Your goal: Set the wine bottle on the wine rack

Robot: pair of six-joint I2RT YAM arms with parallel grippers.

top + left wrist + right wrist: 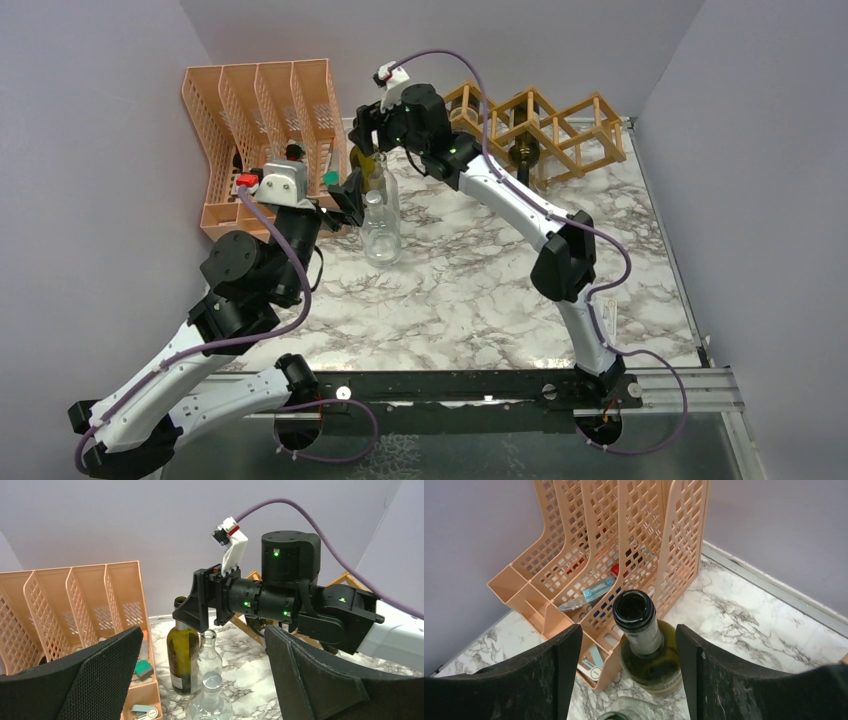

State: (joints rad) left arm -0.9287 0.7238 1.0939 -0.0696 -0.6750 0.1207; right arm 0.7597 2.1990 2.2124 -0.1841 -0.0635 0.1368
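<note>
Right jaws stand apart on either side of the wine bottle (644, 645), which is upright on the counter (744, 615). Its neck sits between them with a gap on each side, so I hold nothing. My left jaws gape wide and empty, close beside the right ones.

If I close off-centre, I judge one finger pushes the neck first and tips the bottle. Two clear glass bottles (207, 655) stand just beside it on my near side and would go down with it. The neck is smooth glass, so a light grip may slip under the heavy body on the lift. The peach file organizer (624, 540) stands just beyond my right jaws, leaving no room that way.

Open counter lies to the right of my right jaws. The wine rack (560, 125) is well apart there against the back wall. One cell already holds a dark bottle (522, 152).
</note>
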